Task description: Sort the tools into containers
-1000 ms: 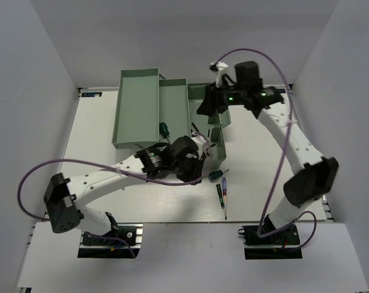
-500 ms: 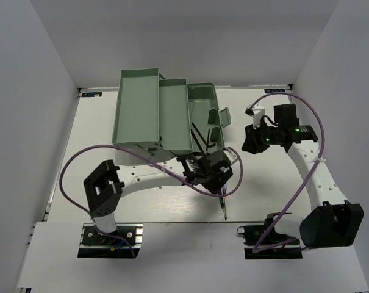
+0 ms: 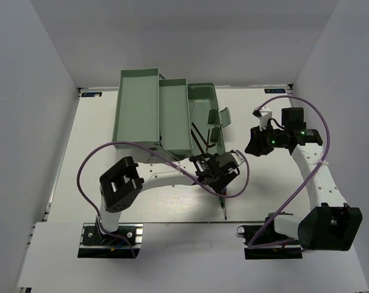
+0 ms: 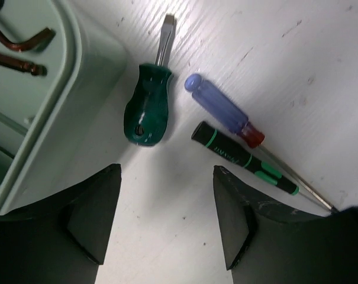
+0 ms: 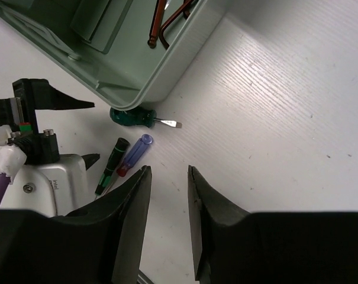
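Left gripper (image 4: 167, 222) wide open, empty, over three drivers on the table (image 4: 297, 53): stubby (image 4: 148, 109) just beside the toolbox (image 4: 66, 100), purple (image 4: 223, 109) and green (image 4: 244, 158) side by side. Hex keys (image 4: 16, 50) in the toolbox. Right gripper (image 5: 167, 228) slightly parted, empty.

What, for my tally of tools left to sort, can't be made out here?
Top external: the left gripper covers the stubby screwdriver and the handle ends of both slim screwdrivers.
Both wrist views: the hex keys run off the frame edge; top external shows them too small to count.
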